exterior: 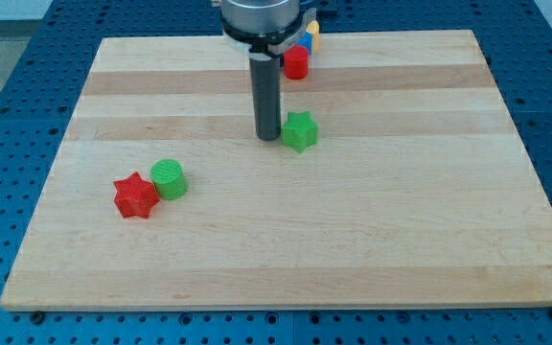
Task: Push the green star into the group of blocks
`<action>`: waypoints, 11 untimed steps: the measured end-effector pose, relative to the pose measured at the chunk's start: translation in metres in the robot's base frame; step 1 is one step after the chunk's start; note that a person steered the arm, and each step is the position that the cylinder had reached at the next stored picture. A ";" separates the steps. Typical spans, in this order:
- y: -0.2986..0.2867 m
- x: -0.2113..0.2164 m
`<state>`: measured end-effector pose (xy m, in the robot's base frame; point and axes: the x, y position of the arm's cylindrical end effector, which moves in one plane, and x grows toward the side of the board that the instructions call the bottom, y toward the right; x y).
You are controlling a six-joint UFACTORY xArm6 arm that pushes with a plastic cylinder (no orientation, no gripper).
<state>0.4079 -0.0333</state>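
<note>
The green star lies on the wooden board a little above the middle. My tip stands just to the star's left, touching or almost touching it. At the view's top, a group of blocks sits partly behind the arm: a red block, a blue block and a yellow block. Their shapes are partly hidden.
A red star and a green cylinder lie side by side at the view's left, touching. The board sits on a blue perforated table.
</note>
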 end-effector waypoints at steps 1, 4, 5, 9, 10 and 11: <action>-0.018 0.033; 0.037 0.040; 0.035 0.021; 0.081 0.037; 0.102 0.016; 0.086 -0.005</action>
<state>0.4029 0.0529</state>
